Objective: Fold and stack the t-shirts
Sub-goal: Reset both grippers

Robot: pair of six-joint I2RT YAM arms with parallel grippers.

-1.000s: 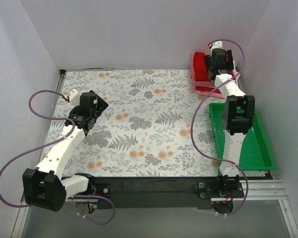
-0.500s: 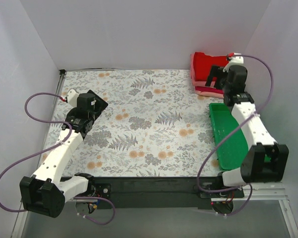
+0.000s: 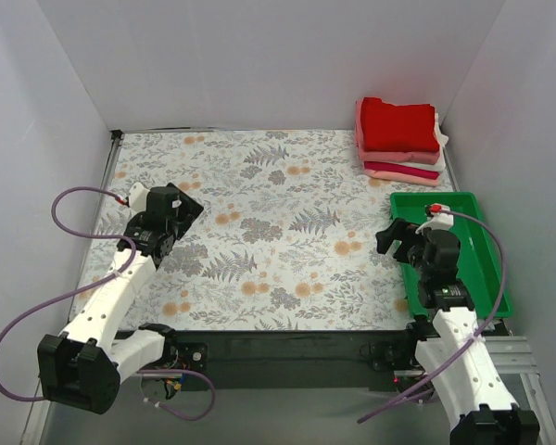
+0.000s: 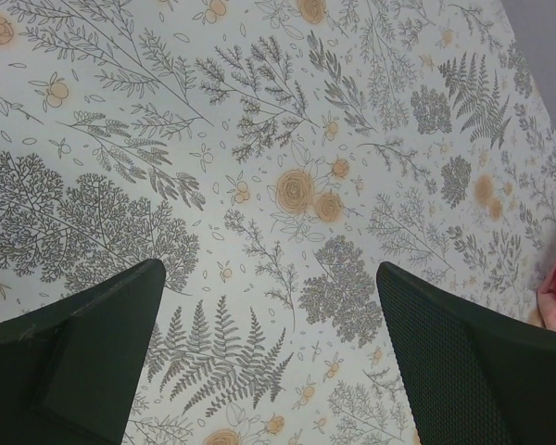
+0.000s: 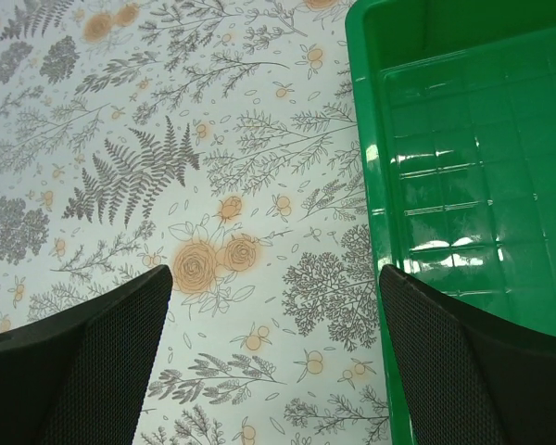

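now the left gripper [image 4: 269, 276] hangs spread and empty over the floral tablecloth [image 3: 278, 213], the right gripper [image 5: 274, 271] likewise at the rim of the green plastic tray [image 3: 486, 278]. the folded cloth t-shirts [image 3: 398, 139] lie stacked in the far right corner, red on top; the job looks done, so park both arms clear of them.

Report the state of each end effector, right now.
Left end effector: open, holding nothing.
Right end effector: open, holding nothing.
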